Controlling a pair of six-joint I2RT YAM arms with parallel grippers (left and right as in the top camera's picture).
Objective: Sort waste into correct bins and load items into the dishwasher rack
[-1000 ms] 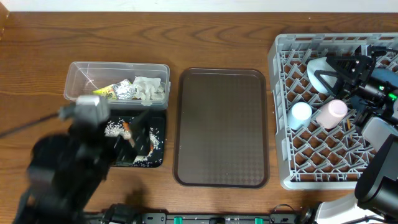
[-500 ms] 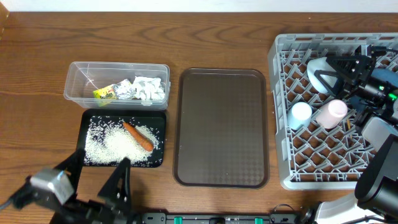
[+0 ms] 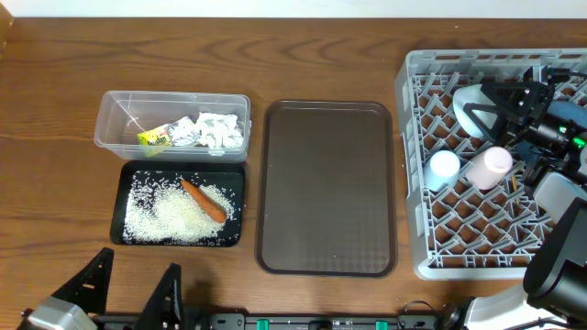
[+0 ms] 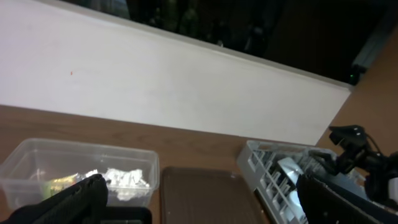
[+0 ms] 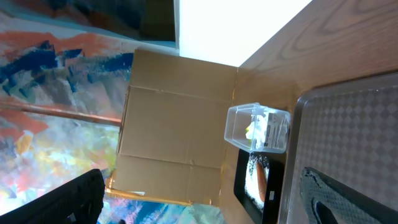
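Resting in the black tray point(image 3: 116, 206): rice grains point(image 3: 163, 218) and carrot point(image 3: 204, 200); crumpled paper point(image 3: 218, 130) and wrapper point(image 3: 154, 137) in the clear tub point(image 3: 110, 115). Left gripper point(image 3: 133, 289) and right gripper point(image 3: 477, 103) both gape wide, empty.

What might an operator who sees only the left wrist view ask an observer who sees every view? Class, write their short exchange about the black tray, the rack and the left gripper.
Operator: What is in the black tray? My view cuts it off.
Observer: Rice and a carrot lie in the black tray.
Operator: Any cups in the rack?
Observer: A light blue cup and a pink cup lie side by side in the rack.
Operator: Where is my gripper?
Observer: The left gripper is at the near edge of the table, in front of the black tray.
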